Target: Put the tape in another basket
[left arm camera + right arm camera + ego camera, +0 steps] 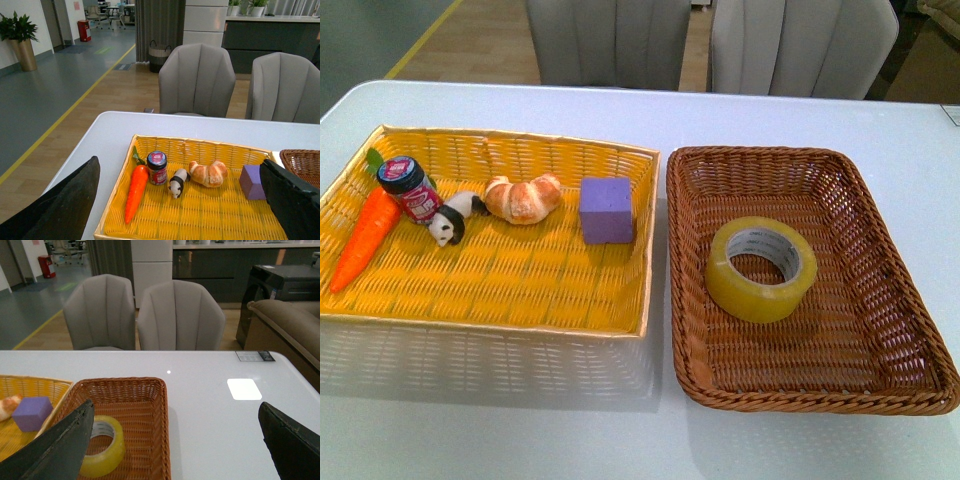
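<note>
The tape point(761, 268), a large yellowish roll with a white core, lies flat in the dark brown wicker basket point(880, 240) on the right of the table. It also shows in the right wrist view point(102, 452), inside the brown basket point(145, 405). The brown basket's corner shows in the left wrist view point(300, 160). My left gripper point(180, 210) is open, held up short of the yellow basket point(200, 150), pointing forward. My right gripper point(175, 450) is open, held up short of the brown basket, pointing forward. Neither arm shows in the front view.
The yellow basket point(470, 290) holds a toy carrot point(365, 235), a small jar point(410, 188), a panda figure point(453, 218), a croissant point(523, 197) and a purple cube point(607, 210). Two grey chairs point(610, 40) stand behind the white table point(520, 430).
</note>
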Controlling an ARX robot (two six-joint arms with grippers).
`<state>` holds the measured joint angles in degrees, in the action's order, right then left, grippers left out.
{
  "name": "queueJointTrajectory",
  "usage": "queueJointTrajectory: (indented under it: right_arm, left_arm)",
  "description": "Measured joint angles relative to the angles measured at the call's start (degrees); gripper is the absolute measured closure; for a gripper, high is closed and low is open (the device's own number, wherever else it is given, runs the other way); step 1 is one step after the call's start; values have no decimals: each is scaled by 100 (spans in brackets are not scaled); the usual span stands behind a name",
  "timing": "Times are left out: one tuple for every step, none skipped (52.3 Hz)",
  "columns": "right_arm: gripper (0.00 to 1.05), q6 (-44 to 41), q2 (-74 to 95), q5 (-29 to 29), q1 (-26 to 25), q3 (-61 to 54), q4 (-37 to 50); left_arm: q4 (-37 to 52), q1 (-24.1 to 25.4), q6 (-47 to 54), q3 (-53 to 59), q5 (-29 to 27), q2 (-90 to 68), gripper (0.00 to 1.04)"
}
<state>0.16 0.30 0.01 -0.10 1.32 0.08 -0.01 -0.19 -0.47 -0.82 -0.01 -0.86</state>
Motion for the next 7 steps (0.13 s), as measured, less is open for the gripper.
queueJointTrajectory:
  right_arm:
    - [9,0,0,0,0,0,0]
    - [9,0,0,0,0,0,0]
    - [9,0,0,0,0,0,0]
    - [9,0,0,0,0,0,0]
    - [9,0,0,0,0,0,0]
    - [9,0,0,0,0,0,0]
    - [9,0,0,0,0,0,0]
  left_arm:
    - [0,0,0,-2,2,0,9]
    - [0,0,0,-2,2,0,9]
    - [0,0,0,0,2,0,9]
    - [0,0,0,-2,2,0,9]
    - [0,0,0,-2,2,0,9]
    - [0,0,0,0,0,0,9]
    - [0,0,0,0,2,0,9]
